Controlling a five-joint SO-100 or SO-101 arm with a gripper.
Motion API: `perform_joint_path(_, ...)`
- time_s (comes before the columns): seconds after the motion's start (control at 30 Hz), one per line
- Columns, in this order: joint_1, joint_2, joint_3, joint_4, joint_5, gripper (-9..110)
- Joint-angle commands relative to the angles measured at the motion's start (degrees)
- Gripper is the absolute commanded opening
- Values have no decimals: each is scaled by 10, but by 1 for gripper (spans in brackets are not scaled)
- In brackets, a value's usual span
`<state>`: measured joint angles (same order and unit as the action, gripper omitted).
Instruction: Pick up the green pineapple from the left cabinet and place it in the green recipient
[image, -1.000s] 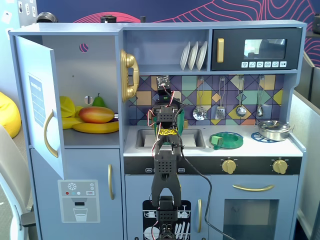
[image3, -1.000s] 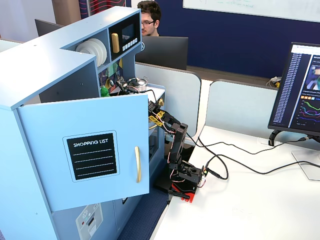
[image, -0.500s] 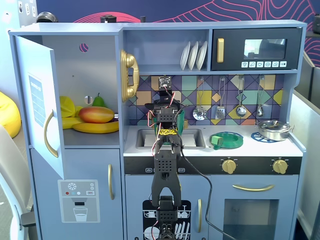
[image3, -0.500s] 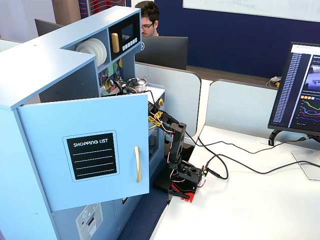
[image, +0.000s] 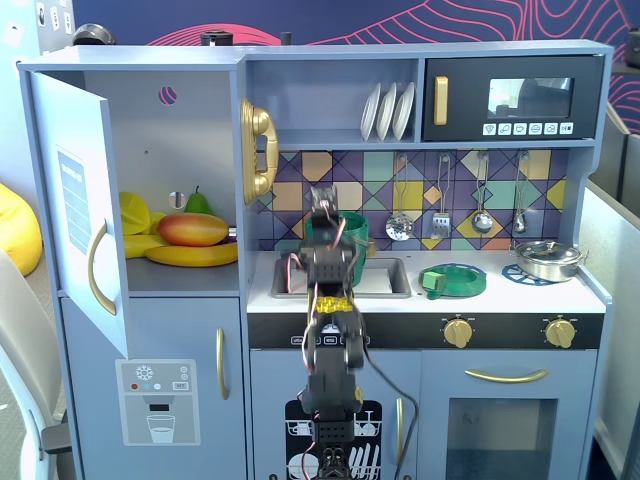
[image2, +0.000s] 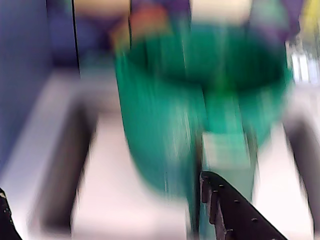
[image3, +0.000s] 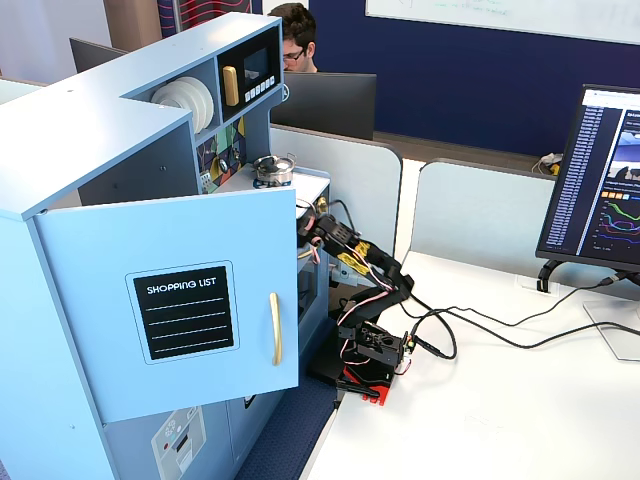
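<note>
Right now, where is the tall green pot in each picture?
In a fixed view: the green pot peeks out just right of the arm, by the sink.
Wrist view: the pot fills the middle, very blurred.
In a fixed view from the side: not visible; the toy kitchen hides that spot.
Landmark: the silver pan on the counter shows in both fixed views.

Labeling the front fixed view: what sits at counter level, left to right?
Cabinet door → mango → arm over the sink → flat green dish → steel pot.
</note>
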<state>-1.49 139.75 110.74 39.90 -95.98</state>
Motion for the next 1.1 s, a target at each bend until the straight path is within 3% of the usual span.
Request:
perform_joint_path(0.0,16,120,97,37,25,43)
perform_joint_path(0.43,26,382,455,192,64,39)
perform_joint_path(0.63,18,423,557,245,129,35)
perform_joint_path(0.93,11,423,607,376,134,3)
perform_joint_path(1.07,-3,423,609,428,155,0)
